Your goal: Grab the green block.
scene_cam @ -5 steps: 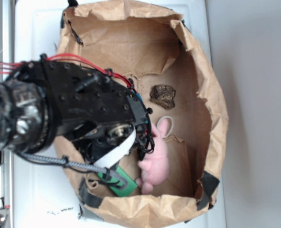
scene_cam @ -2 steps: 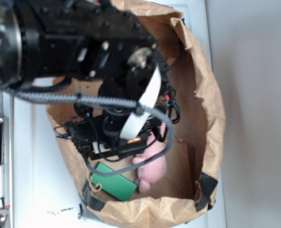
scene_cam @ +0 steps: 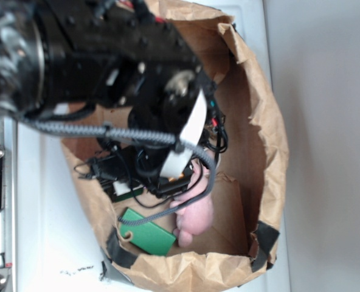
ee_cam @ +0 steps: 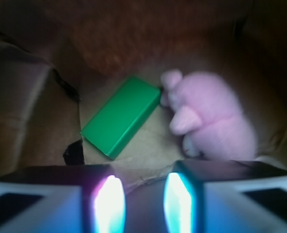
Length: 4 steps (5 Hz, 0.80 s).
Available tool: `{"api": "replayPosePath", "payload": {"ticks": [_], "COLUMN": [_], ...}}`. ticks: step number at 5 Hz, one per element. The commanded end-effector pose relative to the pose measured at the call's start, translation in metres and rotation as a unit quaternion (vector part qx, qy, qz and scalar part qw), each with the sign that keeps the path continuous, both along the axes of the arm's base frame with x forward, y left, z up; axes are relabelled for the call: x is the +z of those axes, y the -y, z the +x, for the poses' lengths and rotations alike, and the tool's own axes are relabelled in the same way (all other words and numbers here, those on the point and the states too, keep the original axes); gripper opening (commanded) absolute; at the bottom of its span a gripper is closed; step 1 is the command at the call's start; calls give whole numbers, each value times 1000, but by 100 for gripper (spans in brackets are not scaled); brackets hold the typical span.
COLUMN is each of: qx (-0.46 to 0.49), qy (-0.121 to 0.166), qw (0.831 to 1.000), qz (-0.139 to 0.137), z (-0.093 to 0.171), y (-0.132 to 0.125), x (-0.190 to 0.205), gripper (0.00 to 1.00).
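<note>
Lying flat on the floor of the crumpled brown paper bag [scene_cam: 271, 140], near its lower corner, the flat bright-green rectangular block [ee_cam: 121, 115] is being shown free and untouched; the soft pink plush bunny [ee_cam: 211, 116] is being seen just beside one short end of it, seemingly touching at the corner. The black robot gripper [ee_cam: 141, 204] is being held above and short of the block, its two fingers [ee_cam: 109, 201] spread with a narrow gap and nothing pinched between them.

Several risks are being judged from this arrangement; the gap appears narrow against the block's width, so a descent without wider opening could end with a finger landing on the top face and pushing the block rather than straddling it; the bunny could be caught along with the block, or nudged onto it, since the two are so close; the bag wall and torn paper edges beside the block could be snagged by the arm or its dangling cable, dragging the bag.

In the exterior view, the bulky black arm [scene_cam: 107, 67] is being shown filling much of the bag mouth and hiding the fingers entirely, with only part of the block and bunny exposed; in the wrist view, the whole block, its diagonal lie and the finger spacing are being revealed, though blurred and dim.
</note>
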<state>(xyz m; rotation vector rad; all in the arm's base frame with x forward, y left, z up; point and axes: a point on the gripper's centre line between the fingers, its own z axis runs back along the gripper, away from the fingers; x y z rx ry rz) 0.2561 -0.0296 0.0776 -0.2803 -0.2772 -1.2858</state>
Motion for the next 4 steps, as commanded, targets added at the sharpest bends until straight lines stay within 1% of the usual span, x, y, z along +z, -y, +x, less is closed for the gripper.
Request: {"api": "replayPosePath", "payload": {"ticks": [1, 2, 3, 4], "qx": [60, 165, 283, 283], "qy": [31, 42, 1, 1], "qw": [996, 982, 955, 955], "qz": [49, 76, 95, 95], "z": [3, 3, -1, -1], "y": [19, 30, 32, 32], "x": [-13, -14, -2, -2], "gripper": [100, 100, 100, 100]}}
